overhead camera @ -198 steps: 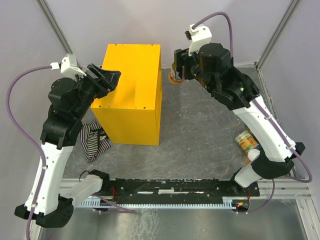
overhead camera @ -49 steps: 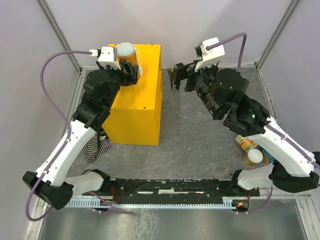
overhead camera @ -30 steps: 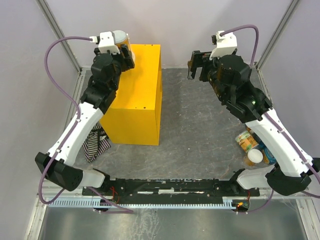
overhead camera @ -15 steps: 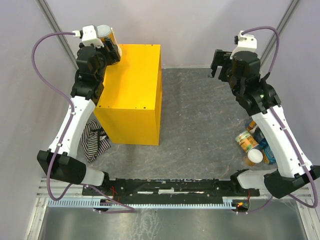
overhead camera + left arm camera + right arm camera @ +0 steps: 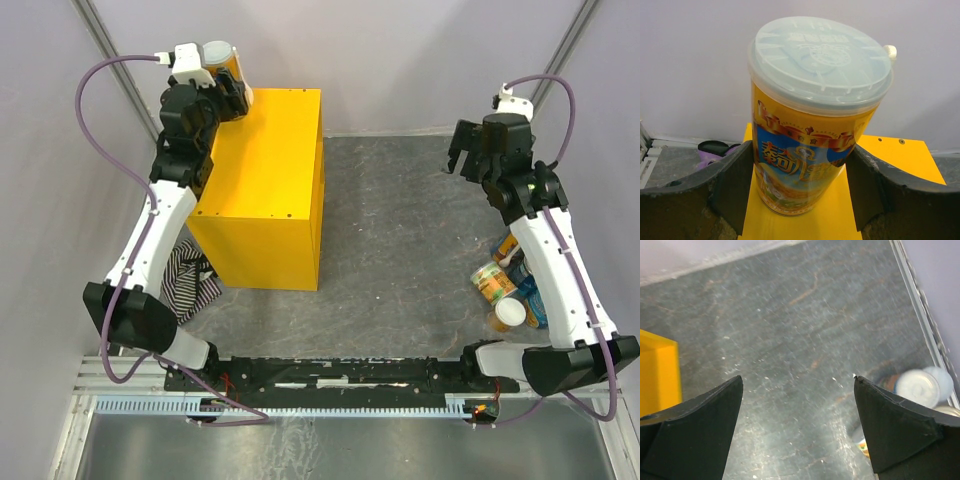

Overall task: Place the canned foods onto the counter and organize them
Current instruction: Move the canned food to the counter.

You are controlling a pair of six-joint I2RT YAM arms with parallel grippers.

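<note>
Right tool (image 5: 797, 432) has swung out toward 3 o'clock, jaws spread, empty. Left tool (image 5: 800, 187) grips the orange-and-blue cylindrical can with white plastic lid (image 5: 812, 130) at 11 o'clock, over the bright yellow rectangular box (image 5: 262, 190) (contact unclear).

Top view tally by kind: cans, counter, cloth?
Cans: 5 showing, held can in left pincer, 4 table cans by the right arm, partly hidden
Yellow counter: 1
Striped cloth: 1
Total: 7
</note>
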